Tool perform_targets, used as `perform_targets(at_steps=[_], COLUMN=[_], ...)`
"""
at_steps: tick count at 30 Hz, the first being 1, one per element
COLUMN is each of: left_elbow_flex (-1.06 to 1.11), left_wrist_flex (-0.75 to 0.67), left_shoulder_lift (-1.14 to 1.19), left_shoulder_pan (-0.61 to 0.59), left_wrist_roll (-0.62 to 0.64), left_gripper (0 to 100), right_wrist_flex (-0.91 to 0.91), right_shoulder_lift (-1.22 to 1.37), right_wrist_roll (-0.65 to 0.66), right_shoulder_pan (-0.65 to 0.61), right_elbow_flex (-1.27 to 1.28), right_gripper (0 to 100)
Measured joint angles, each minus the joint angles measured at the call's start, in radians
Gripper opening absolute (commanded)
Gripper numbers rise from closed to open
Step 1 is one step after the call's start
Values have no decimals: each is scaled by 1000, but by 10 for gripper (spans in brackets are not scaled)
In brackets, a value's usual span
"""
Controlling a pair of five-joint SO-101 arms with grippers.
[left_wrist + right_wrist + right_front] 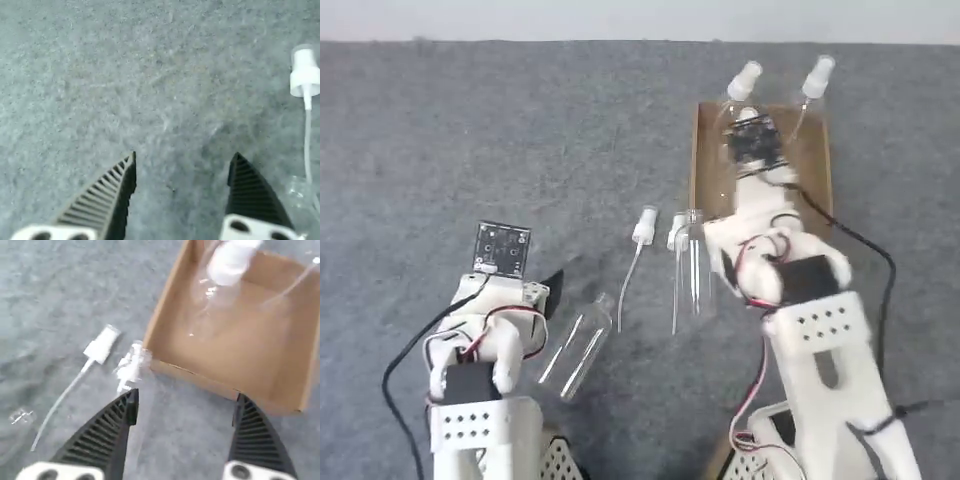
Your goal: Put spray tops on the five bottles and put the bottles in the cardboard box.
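Bottle (576, 345) flat on table (470, 130), just beside left gripper (182, 160)

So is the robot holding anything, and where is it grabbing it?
Nothing is held. The left gripper and the right gripper are both open, with nothing between their fingers.

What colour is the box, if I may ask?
The box is plain brown; the right wrist view shows it best.

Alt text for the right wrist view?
Right pincer, open, hangs above grey carpet just short of the cardboard box, which holds a capped clear bottle. A loose spray top lies on the carpet beside the box.
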Motion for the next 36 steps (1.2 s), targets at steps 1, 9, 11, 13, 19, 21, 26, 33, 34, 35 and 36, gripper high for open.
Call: perform_targets(at_steps=[1, 9, 11, 13, 19, 21, 26, 33, 34, 35, 36], left_elbow_flex=[6, 21, 21, 23, 23, 23, 23, 23, 23, 23, 23], left_wrist_flex=[-5, -37, -41, -43, -43, -43, -43, -43, -43, -43, -43], left_shoulder_lift=[0, 2, 0, 0, 0, 0, 0, 0, 0, 0, 0], left_shoulder_pan=[2, 3, 3, 3, 3, 3, 3, 3, 3, 3, 3], left_wrist_roll=[0, 0, 0, 0, 0, 0, 0, 0, 0, 0, 0], left_gripper=[269, 269, 269, 269, 269, 269, 269, 269, 269, 269, 269], right_wrist_flex=[-3, -20, -21, -28, -54, -72, -127, -133, -133, -133, -133], right_shoulder_lift=[11, 167, 230, 287, 391, 416, 476, 480, 480, 480, 480], right_wrist_roll=[0, -5, -14, -51, -172, -180, -186, -186, -186, -186, -186], right_shoulder_pan=[-20, -229, -262, -275, -279, -279, -279, -279, -279, -279, -285], right_elbow_flex=[6, 14, 14, 14, 15, 21, 66, 81, 86, 91, 95], right_gripper=[242, 243, 243, 243, 243, 243, 242, 241, 241, 241, 242])
